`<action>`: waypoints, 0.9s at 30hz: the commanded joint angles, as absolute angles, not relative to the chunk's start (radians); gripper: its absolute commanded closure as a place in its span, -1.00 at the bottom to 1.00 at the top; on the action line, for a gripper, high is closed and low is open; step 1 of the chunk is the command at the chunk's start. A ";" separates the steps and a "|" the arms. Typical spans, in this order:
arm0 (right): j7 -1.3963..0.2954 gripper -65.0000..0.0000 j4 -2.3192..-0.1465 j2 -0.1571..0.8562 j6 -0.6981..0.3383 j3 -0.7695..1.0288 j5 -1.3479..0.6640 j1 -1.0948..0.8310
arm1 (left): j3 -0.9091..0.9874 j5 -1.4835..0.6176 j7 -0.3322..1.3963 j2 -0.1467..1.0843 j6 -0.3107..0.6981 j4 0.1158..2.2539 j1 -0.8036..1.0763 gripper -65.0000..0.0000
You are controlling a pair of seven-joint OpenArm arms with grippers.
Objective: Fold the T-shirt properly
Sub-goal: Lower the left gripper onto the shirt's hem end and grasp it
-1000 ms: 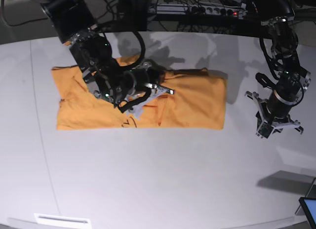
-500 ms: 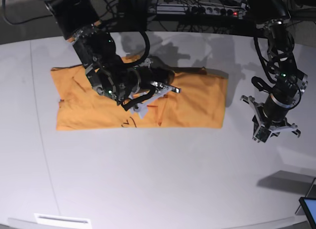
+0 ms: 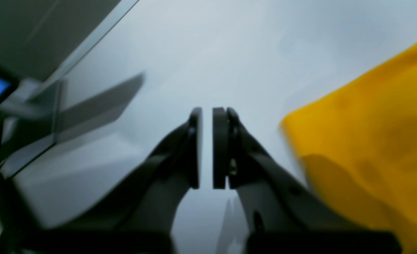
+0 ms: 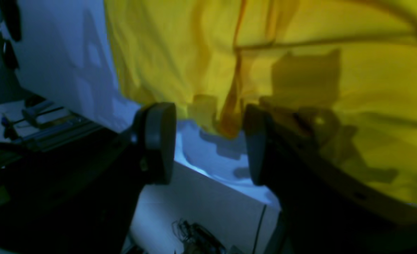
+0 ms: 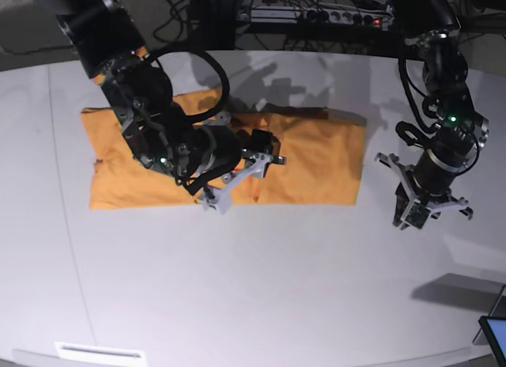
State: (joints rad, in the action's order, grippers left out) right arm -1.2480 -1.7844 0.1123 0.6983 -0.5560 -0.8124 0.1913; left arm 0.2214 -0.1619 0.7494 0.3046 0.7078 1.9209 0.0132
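Looking down, you see one T-shirt (image 5: 308, 157) folded into a long band on the white counter (image 5: 261, 288) and two claws. Your right claw (image 5: 247, 175) hovers spread over the shirt's middle, gripping nothing. Your left claw (image 5: 427, 209), pressed nearly together and empty, hangs beside its end.

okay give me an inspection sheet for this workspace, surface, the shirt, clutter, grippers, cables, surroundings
Surface: pale grey table, bare around the cloth.
Job's things: orange-yellow T-shirt lies flat as a wide folded band.
Clutter: nothing seen on the table.
Grippers: right gripper open over the shirt, nothing between its pads; left gripper nearly shut, holding nothing, over bare table beside the shirt's edge.
Cables: black cables behind the table's far edge.
Surroundings: power strip at the back; blue screen corner at lower right.
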 commanded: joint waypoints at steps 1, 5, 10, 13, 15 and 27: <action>-1.244 0.06 -1.802 0.117 0.698 -0.550 -0.828 0.205 | 0.226 -0.193 0.731 0.317 0.698 1.936 -0.002 0.83; -1.213 0.06 -1.808 0.154 0.698 -0.550 -0.820 0.203 | 0.225 -0.269 0.779 0.312 0.698 1.936 0.001 0.83; -1.086 0.06 -1.868 0.249 0.698 -0.549 -0.829 0.183 | 0.223 -0.331 0.783 0.317 0.698 1.934 0.042 0.84; -1.038 0.06 -1.876 0.286 0.698 -0.549 -0.829 0.159 | 0.223 -0.343 0.783 0.320 0.698 1.923 0.056 0.89; -1.021 0.06 -1.876 0.292 0.698 -0.549 -0.828 0.148 | 0.223 -0.344 0.783 0.320 0.698 1.891 0.056 1.00; -0.921 0.06 -1.879 0.355 0.698 -0.550 -0.828 0.114 | 0.194 -0.344 0.780 0.311 0.698 1.768 0.044 1.00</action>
